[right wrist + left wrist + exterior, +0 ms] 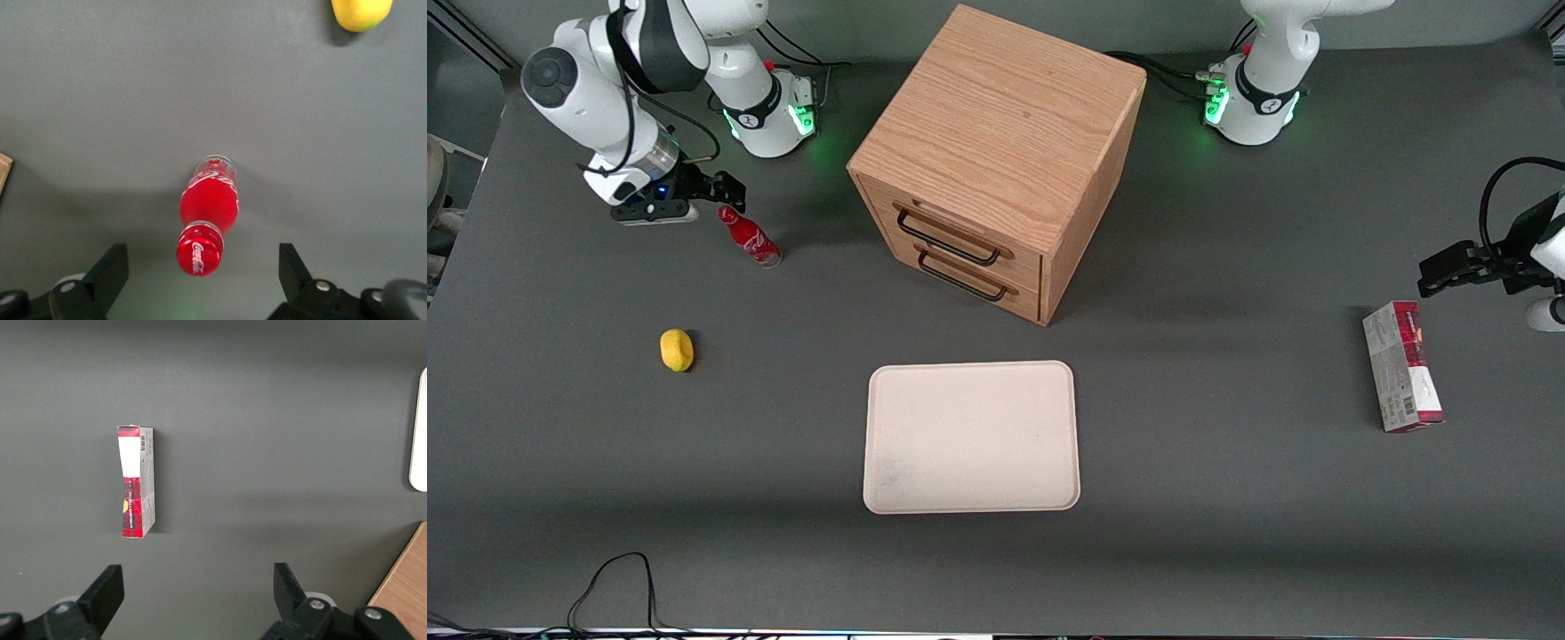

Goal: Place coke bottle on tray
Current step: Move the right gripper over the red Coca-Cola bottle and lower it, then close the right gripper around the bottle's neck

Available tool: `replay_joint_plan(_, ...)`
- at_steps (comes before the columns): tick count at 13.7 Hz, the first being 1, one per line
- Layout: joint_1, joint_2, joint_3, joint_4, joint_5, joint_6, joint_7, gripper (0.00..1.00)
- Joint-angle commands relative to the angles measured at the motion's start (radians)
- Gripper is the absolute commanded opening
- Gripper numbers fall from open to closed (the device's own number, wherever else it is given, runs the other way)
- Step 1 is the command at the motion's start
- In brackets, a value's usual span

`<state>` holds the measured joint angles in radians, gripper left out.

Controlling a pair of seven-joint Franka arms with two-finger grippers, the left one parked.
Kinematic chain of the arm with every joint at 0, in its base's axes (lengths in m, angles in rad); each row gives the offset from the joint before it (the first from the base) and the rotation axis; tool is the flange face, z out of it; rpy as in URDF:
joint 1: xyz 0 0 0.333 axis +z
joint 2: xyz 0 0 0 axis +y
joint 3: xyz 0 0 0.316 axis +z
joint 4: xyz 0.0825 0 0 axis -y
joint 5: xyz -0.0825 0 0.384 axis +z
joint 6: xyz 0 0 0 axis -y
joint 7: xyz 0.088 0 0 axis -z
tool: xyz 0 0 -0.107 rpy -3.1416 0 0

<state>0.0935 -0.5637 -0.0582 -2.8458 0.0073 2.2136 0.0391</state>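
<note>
At the working arm's end of the tabletop (1227, 267), front view: arm bent low, pincer (720, 188) just above the cap of one coke bottle (751, 237), upright, untouched. One tray (971, 437) nearer the camera, in front of one wooden drawer cabinet (996, 160); one lemon (677, 349); one carton (1401, 365).

Left wrist view: one carton (136, 482) lying flat.

Right wrist view: pincer (203, 267) wide open, holding nothing, fingers (110, 270) either side of the bottle's cap (199, 249); one lemon (361, 13).
</note>
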Motion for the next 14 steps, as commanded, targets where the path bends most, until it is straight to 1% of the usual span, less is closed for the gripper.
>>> replay_joint_plan(1,0.006,-0.024,0.000,-0.066,-0.004,0.067,0.010,1.00)
replay_joint_plan(7,0.009,0.044,0.000,-0.080,-0.004,0.150,0.010,1.00)
replay_joint_plan(9,0.009,0.053,0.000,-0.081,-0.004,0.150,0.012,1.00)
replay_joint_plan(10,0.009,0.054,0.001,-0.080,-0.004,0.147,0.012,0.98)
replay_joint_plan(11,0.011,0.054,0.001,-0.080,-0.004,0.146,0.012,0.93)
replay_joint_plan(12,0.011,0.057,0.001,-0.080,-0.004,0.138,0.012,0.80)
replay_joint_plan(14,0.011,0.057,0.001,-0.080,-0.003,0.117,0.012,0.59)
